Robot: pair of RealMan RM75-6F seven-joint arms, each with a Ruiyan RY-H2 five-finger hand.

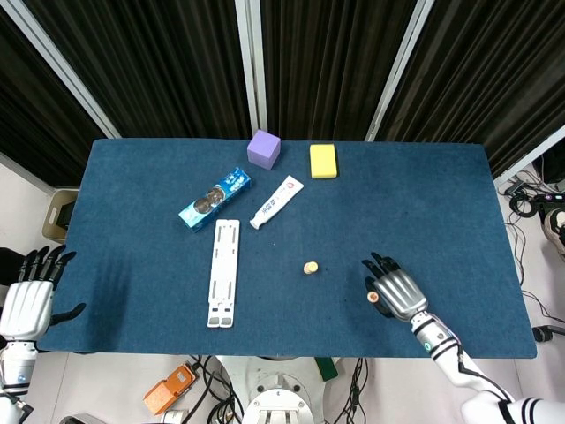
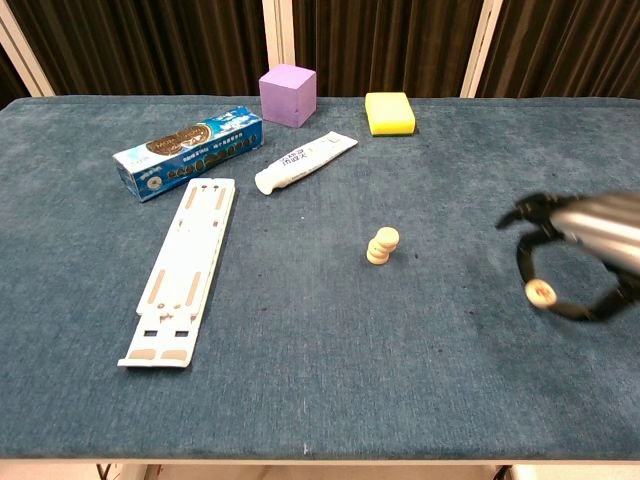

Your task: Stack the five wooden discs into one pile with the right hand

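The right hand pinched one small wooden disc between its fingertips, well to the right of the leaning pile in the middle of the blue table. The left hand hung spread and empty beyond the table's left edge. The disc looked light, stiff and smooth, likely to slip, so a grip across its rim seemed best.

Both views are bright and evenly lit from above, with only soft, short shadows on the blue desk. The right hand is smeared by motion blur in the chest view; its metal back glints in the head view. The dark curtain stays unlit.
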